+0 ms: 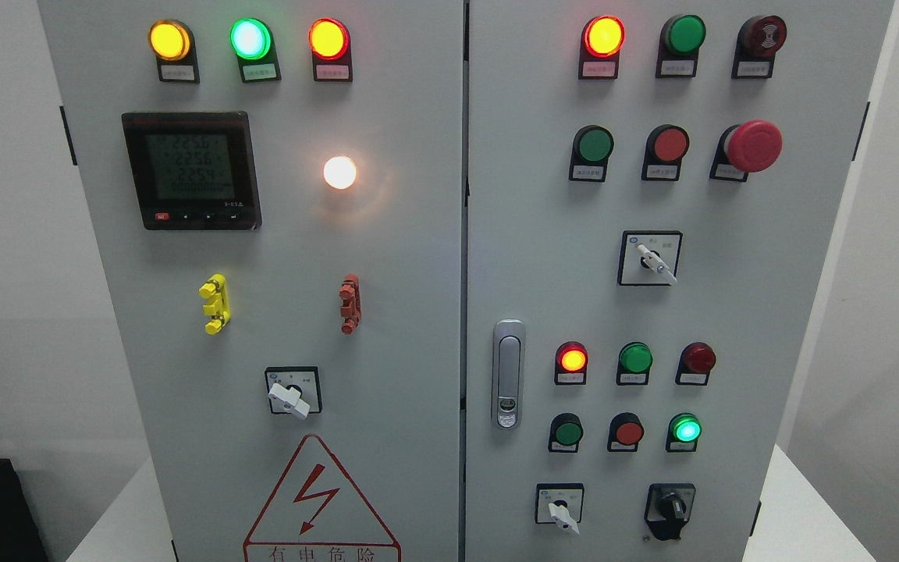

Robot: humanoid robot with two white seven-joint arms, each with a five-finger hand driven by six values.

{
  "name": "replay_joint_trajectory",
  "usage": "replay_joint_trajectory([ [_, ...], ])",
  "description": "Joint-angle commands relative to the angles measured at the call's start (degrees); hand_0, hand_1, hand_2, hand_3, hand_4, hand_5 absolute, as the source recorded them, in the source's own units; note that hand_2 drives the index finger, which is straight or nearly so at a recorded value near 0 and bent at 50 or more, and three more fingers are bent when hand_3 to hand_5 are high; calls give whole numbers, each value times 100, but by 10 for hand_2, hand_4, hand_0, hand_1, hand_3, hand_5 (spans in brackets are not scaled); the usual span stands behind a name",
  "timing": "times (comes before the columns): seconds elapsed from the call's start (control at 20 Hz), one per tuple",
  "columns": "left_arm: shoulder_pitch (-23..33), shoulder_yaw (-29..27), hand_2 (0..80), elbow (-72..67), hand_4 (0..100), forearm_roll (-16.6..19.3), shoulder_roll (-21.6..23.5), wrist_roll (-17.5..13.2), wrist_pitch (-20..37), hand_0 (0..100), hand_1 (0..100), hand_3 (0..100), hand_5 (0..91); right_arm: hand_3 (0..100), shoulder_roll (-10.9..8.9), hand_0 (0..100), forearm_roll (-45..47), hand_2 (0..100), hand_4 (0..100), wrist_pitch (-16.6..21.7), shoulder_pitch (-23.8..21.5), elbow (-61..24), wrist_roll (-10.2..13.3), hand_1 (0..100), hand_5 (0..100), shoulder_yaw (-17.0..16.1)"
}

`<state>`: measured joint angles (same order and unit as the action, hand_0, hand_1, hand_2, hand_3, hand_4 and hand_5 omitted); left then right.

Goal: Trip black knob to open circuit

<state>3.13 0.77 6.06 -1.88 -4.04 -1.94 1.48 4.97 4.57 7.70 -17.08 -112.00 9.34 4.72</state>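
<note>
Squarely ahead stands a tall pale-grey metal electrical cabinet point(418, 257) with two doors, filling nearly the whole head view. Neither robot hand shows, so whether the fingers are spread or curled cannot be told. On the cabinet's left door sits a black square digital meter point(191, 170) with a dim grey display, upper left of the door seam. Low on that door, a red-outlined triangular warning sign point(320, 499) with a lightning bolt reaches the bottom edge. Right of the seam, a silver oblong door latch point(509, 374) stands upright. A large red mushroom-shaped emergency button point(752, 145) juts out near the cabinet's upper right corner. The small black rotary knob point(671, 510), the task's thing, sits at the lower right corner of the right door, its handle roughly upright, untouched. Just left of it is a white-handled selector switch point(560, 509), its lever pointing down and right.
</note>
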Motion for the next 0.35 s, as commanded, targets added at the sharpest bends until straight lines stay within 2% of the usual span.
replay_joint_trajectory([
  [0.0,-14,-7,0,1,0,-14,-9,0,10,120,389,0,0,22,21,0,9,0,0,83,12,-164,-55,56,0,20],
  [0.3,-14,-7,0,1,0,-14,-9,0,19,120,389,0,0,17,21,0,0,0,0,92,3,-190,-55,56,0,20],
])
